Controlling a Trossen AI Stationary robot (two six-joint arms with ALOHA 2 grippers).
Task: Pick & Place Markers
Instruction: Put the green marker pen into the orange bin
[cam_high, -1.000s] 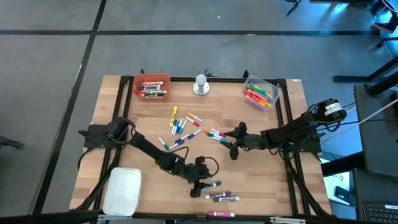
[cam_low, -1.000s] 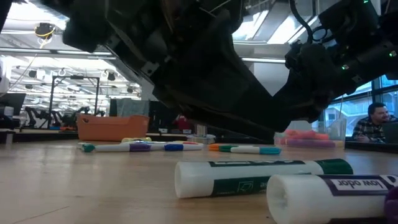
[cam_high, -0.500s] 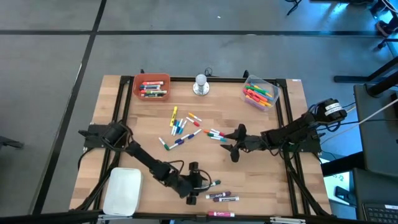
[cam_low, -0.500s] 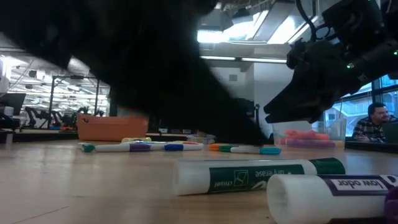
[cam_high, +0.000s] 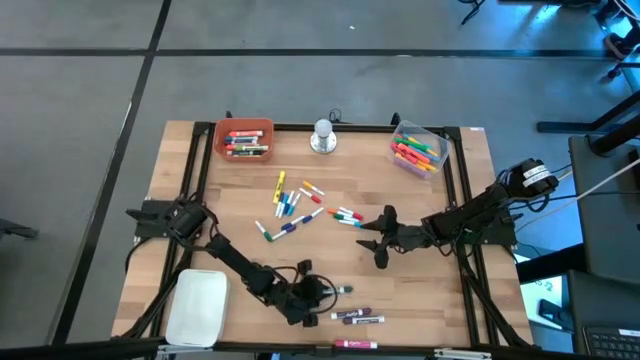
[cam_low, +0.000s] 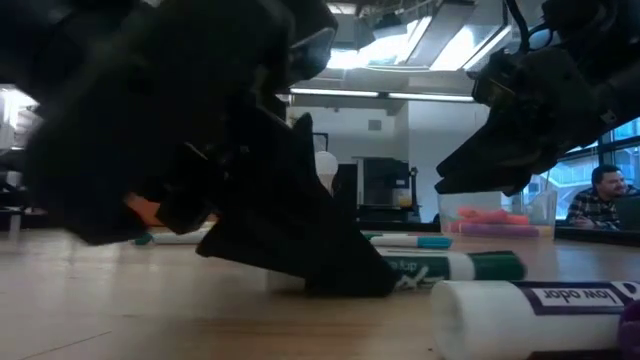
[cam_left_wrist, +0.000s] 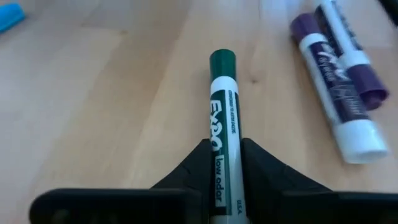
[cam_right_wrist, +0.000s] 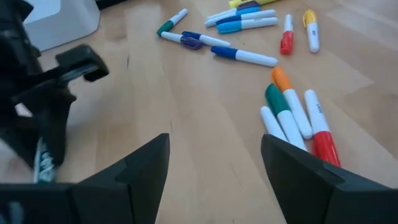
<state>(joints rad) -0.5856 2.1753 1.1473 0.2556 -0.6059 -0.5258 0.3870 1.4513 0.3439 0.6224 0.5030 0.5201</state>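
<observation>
A green-capped marker (cam_left_wrist: 222, 99) with a white barrel lies on the wood near the table's front edge, and my left gripper (cam_high: 316, 291) is shut on it. Two purple markers (cam_high: 358, 317) lie just beside it, toward the near edge. More markers are scattered at mid-table (cam_high: 290, 205), and a few lie in front of my right gripper (cam_right_wrist: 292, 118). My right gripper (cam_high: 378, 245) hangs open above the table right of centre, with nothing between its fingers. My left gripper pinches the green marker's white barrel (cam_left_wrist: 225, 163) between its two fingers, on the half away from the cap. The fingers (cam_low: 340, 262) slant down from the table's left and lie along the marker. The marker lies flat on the table, its cap (cam_left_wrist: 222, 62) pointing toward the right edge.
An orange bin (cam_high: 244, 138) and a clear bin (cam_high: 418, 148) at the far edge hold markers, with a silver knob-like object (cam_high: 322, 136) between them. A white box (cam_high: 197, 306) sits at the near left corner. One more marker (cam_high: 355, 343) lies at the front edge.
My left gripper has sunk to the table, tipping further down. Its fingers, wide apart half a second ago, have shut on the green marker's barrel. The marker stays flat on the wood. My right gripper has drifted slightly toward the near edge.
</observation>
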